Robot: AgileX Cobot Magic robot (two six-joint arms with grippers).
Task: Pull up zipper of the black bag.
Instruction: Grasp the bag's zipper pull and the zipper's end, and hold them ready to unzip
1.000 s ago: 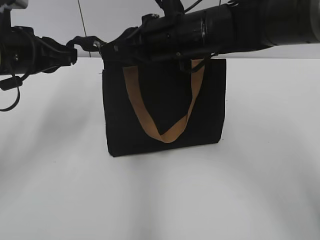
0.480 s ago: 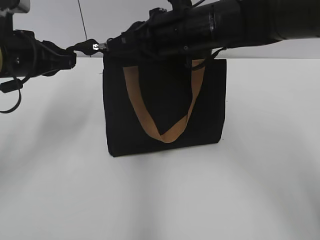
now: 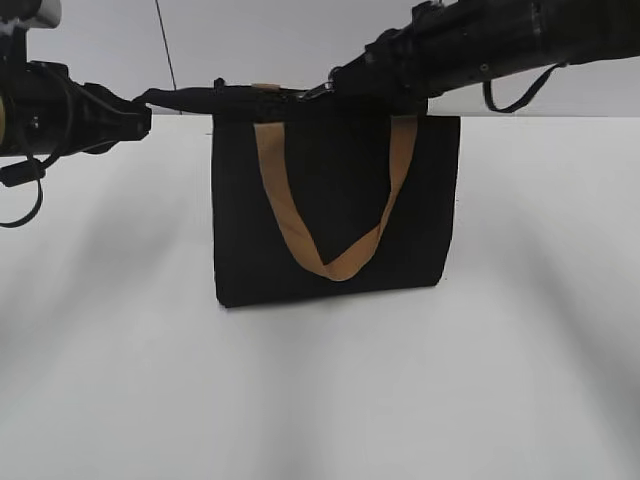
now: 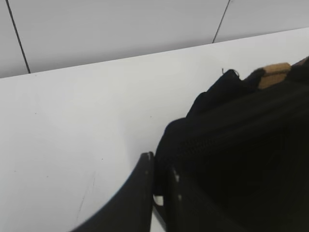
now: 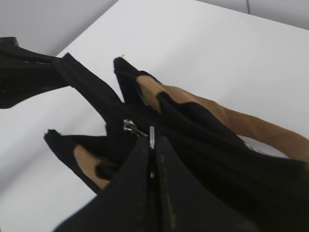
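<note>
Zipper [image 5: 129, 127] runs on: the right gripper [image 5: 152, 140], closed on the pull, has drawn it from the bag's [image 3: 335, 200] left corner to mid-top; left gripper [image 4: 159, 181] pinches that corner taut.

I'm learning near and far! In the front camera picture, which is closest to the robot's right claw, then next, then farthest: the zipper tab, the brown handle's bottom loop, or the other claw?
1. Zipper tab: right at the right claw's tip, on the bag's top edge.
2. Brown handle's bottom loop: below, hanging down the bag's front.
3. Left claw: far left, pinching the bag's top corner.
</note>
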